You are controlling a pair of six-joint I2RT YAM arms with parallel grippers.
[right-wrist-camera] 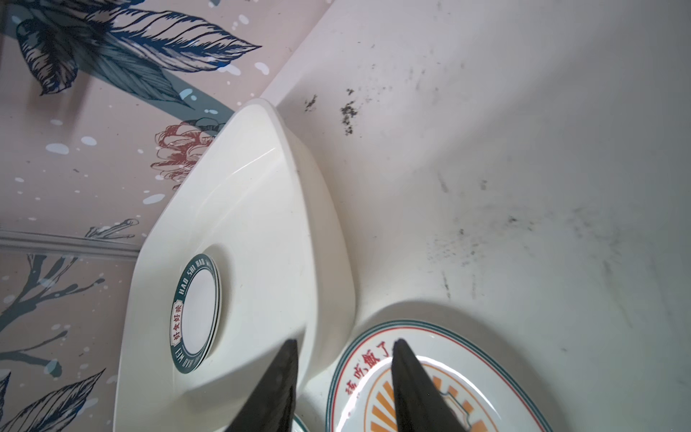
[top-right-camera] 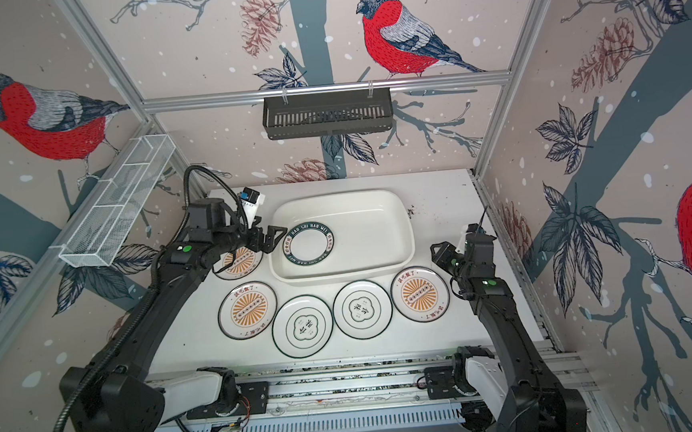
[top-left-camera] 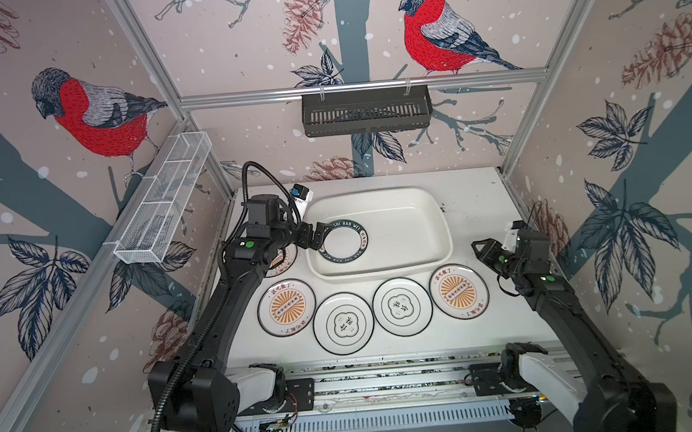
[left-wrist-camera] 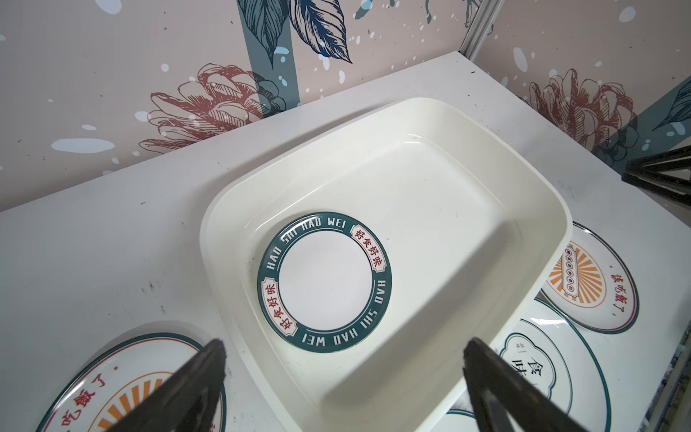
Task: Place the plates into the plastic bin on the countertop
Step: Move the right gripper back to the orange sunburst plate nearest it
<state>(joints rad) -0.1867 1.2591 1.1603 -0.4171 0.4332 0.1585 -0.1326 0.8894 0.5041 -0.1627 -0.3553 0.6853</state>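
White plates outside: five plates lie flat on the countertop [top-left-camera: 480, 199], strung along the front and left side of the plastic bin [top-left-camera: 403, 225].
Plate in the bin: the lettered-ring plate [top-left-camera: 344, 242] sits flat on the bin floor at the left end. That's one of six done by my count.
Left gripper: the left gripper [top-left-camera: 316, 239] hovers right at the bin's left rim, jaws spread really wide, holding nothing. Its wrist view has the lettered-ring plate [left-wrist-camera: 324, 284] lying out past the fingertips, untouched.
Right gripper: the right gripper [top-left-camera: 482, 249] hangs just off the bin's right end, jaws partway apart, empty too.
Key relation: the right sunburst plate [top-left-camera: 459, 291] lies just beside the right gripper, a bit inboard and toward the robot. In the right wrist view one finger is over that plate's rim and the other is over the bin's corner.
Nearer arm: right arm for that plate, easily. The left arm is closer to the half-hidden sunburst plate [top-left-camera: 283, 263] tucked under its own wrist.
Axis: the plates are round, so there's no long axis to line up with. The bin's long side runs left-right in both top views, with loads of bare floor in its right half.
Arm pose: the left arm is stretched forward with its wrist bent in toward the bin. The right forearm reaches up the right edge, gripper turned inward and tilted down.
My guess: the right gripper goes down onto that near rim next, and a thin edge flat on the counter looks fiddly to pinch.
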